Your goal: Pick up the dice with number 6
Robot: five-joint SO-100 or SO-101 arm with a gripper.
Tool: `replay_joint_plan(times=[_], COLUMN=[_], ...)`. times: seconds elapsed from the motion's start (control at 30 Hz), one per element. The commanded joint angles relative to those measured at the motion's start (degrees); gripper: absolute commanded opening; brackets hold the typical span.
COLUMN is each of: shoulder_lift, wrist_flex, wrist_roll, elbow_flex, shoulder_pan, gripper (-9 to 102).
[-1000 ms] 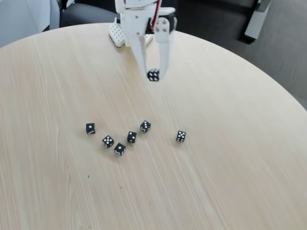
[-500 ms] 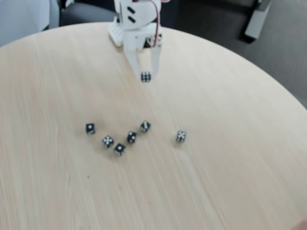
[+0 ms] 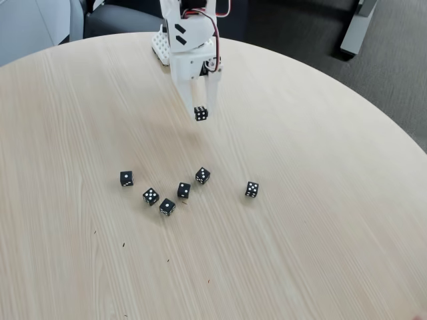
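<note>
1. Fixed view. Your white arm (image 3: 190,40) reaches in from the far edge of the round, pale wood table (image 3: 320,220) and points down toward it.

2. The gripper (image 3: 201,112) is clamped on one black die (image 3: 201,113). The two white fingers (image 3: 193,93) pinch it from either side at their tips.

3. The held die sits clear of the table, with a soft shadow on the wood just below it. The face turned to the camera shows two rows of white pips; it looks like a six, though the pips are too small to count with certainty.

4. Taking the held die as your landmark, six more black dice lie on the table nearer the camera, all well apart from it.

5. Nearest to it, straight toward the camera, is a tilted die (image 3: 202,175).

6. Just left of and below that one is another die (image 3: 183,191), and below that again a third (image 3: 167,208).

7. Left of the third is a die showing several pips (image 3: 151,196).

8. Farthest left of the group is a die showing one pip (image 3: 126,178), slightly apart from the others.

9. To the right of the landmark and toward the camera, one die (image 3: 251,189) lies alone with several pips up.

10. A red wire (image 3: 215,20) loops along the arm's upper part.
</note>
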Motion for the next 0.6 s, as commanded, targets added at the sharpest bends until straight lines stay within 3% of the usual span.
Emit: replay_joint_plan(times=[0.0, 0.17, 0.57], shoulder_lift=[2.5, 8.4, 12.5], wrist_flex=[3.3, 9.3, 10.1], wrist_roll=[0.7, 1.1, 2.0], elbow_flex=[0.4, 0.4, 0.4], shoulder_pan=[0.5, 0.5, 0.6], gripper=[0, 0, 0])
